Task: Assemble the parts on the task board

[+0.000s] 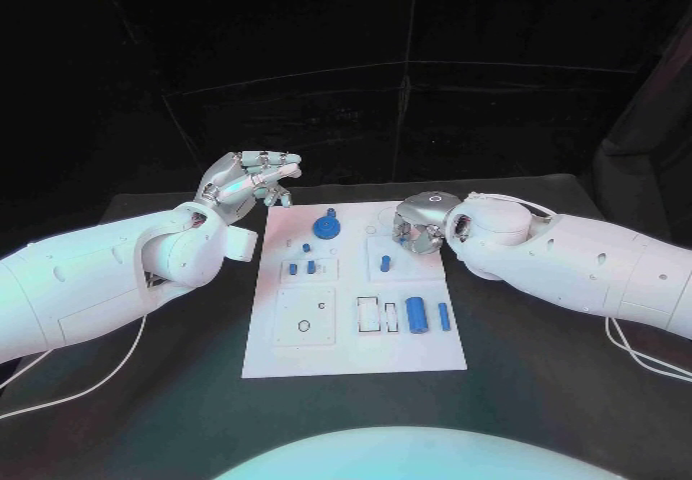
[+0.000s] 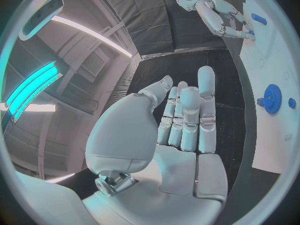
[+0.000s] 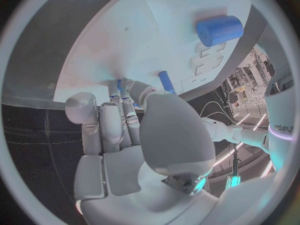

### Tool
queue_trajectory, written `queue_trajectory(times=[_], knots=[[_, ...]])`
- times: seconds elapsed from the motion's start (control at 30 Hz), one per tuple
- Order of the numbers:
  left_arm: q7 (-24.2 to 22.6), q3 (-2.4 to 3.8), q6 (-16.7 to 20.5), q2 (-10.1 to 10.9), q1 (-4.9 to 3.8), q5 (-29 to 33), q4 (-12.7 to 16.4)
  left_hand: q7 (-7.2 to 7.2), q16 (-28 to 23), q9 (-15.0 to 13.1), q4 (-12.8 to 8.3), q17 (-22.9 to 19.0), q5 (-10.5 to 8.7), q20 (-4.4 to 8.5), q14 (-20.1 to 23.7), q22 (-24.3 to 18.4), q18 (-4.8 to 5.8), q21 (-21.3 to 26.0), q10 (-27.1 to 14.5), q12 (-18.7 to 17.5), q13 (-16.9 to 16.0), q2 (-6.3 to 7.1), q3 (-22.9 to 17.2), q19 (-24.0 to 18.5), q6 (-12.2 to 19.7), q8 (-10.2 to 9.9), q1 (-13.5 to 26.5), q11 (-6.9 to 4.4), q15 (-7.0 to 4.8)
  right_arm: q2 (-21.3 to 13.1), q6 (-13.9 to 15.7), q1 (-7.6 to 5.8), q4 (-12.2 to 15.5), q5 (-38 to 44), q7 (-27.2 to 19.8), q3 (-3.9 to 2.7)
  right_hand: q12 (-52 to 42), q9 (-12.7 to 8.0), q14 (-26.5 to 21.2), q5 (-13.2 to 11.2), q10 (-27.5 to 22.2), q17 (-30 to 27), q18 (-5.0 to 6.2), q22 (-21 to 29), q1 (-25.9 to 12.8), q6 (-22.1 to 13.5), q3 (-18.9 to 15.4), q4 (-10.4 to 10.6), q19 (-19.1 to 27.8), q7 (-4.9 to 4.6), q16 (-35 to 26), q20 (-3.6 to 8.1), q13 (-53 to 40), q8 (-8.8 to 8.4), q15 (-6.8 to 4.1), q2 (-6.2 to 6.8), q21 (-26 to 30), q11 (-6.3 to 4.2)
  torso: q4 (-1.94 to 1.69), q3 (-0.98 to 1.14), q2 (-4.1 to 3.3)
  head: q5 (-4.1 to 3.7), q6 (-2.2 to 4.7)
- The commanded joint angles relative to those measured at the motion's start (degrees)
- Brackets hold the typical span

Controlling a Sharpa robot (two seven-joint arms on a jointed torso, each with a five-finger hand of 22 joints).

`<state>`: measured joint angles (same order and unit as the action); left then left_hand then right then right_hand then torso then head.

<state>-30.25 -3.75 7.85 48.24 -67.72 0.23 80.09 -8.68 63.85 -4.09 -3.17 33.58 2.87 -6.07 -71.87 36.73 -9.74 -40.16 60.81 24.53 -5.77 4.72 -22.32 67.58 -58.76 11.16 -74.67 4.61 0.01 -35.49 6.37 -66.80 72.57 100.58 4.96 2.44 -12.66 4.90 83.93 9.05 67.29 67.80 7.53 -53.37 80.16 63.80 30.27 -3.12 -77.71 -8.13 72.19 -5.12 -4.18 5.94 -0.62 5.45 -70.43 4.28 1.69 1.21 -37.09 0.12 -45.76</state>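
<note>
Right hand at the white task board, left hand off it.
Right silver hand sits right of centre on the white rectangular task board, fingers bent around a small blue peg; left silver hand, upper left, is partly curled and empty.

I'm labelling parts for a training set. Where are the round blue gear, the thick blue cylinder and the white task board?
Round blue gear point(image 1: 329, 226): head view, its face.
Thick blue cylinder point(image 1: 417, 315): head view, its side.
White task board point(image 1: 361, 352): head view, bare near edge.

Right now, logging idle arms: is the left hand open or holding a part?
Open. The left hand shows a bare palm and partly bent fingers holding nothing, raised off the task board.
</note>
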Motion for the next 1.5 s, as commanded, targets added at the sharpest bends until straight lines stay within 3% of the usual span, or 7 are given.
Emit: queue_trajectory(times=[0.03,0.43,1.17,1.5], knots=[[-0.6,0.05,-0.6,0.0,-0.1,0.3,0.2,0.12,-0.4,0.0,-0.1,-0.1,0.03,0.02,0.5,-0.1,-0.77,0.3,-0.3,0.3,-0.1,-0.32,0.4,-0.5,-0.3,0.4,-0.1,-0.03,0.09,0.2,0.7,0.42,0.2,2.7,1.7,0.3,-0.3,0.2,2.4,-0.8,1.6,-0.7,-1.23,-1.6,0.2,1.0,0.5,-0.2,-0.6,0.27,-0.6,0.15,-0.2,0.4,-0.56,-1.01,-1.0,-0.66,0.01,0.0,0.04,-0.06,-0.1],[-0.4,0.05,-0.7,0.1,-0.1,0.3,0.1,0.09,-0.4,0.0,-0.2,-0.1,0.04,0.04,0.5,-0.2,-0.77,0.4,-0.4,0.4,-0.1,-0.31,0.5,-0.4,-0.3,0.4,-0.3,-0.02,0.09,-0.5,3.8,0.56,1.2,4.1,3.0,0.3,0.0,0.3,2.3,-1.3,2.4,-1.8,-1.61,-3.9,0.0,1.6,1.2,-0.9,-1.3,0.45,-1.2,0.47,-0.2,0.34,-0.8,-1.01,-2.6,-0.88,0.03,0.03,0.1,-0.03,-0.21],[-0.2,0.05,-0.8,0.4,-0.1,0.3,0.0,0.0,-0.4,0.1,-0.3,-0.2,0.04,0.03,0.6,-0.3,-0.75,0.6,-0.7,0.5,-0.1,-0.25,0.8,-0.4,0.0,0.4,-0.4,0.06,0.13,-4.7,11.8,0.55,7.5,1.5,2.8,0.2,1.0,0.2,2.3,-1.2,1.8,-2.0,-1.7,-4.5,-0.6,1.1,1.5,-1.2,-1.4,0.25,-1.0,0.45,0.0,-0.31,-0.68,-0.48,-3.1,-0.66,0.05,-0.01,0.07,0.0,-0.25],[-0.1,0.05,-0.7,0.6,-0.1,0.3,-0.2,-0.03,-0.4,0.1,-0.3,-0.3,0.04,0.03,0.6,-0.3,-0.75,0.6,-0.8,0.5,-0.1,-0.23,1.0,-0.4,0.1,0.4,-0.5,0.09,0.15,-7.8,14.0,0.51,15.1,-1.4,2.4,-0.07,1.4,0.1,2.3,-1.1,1.7,-2.2,-1.71,-4.6,-0.5,0.9,1.7,-1.7,-1.3,0.17,-0.9,0.4,0.0,-0.56,-0.61,-0.14,-3.3,-0.57,0.11,-0.02,0.09,0.72,-0.25]])
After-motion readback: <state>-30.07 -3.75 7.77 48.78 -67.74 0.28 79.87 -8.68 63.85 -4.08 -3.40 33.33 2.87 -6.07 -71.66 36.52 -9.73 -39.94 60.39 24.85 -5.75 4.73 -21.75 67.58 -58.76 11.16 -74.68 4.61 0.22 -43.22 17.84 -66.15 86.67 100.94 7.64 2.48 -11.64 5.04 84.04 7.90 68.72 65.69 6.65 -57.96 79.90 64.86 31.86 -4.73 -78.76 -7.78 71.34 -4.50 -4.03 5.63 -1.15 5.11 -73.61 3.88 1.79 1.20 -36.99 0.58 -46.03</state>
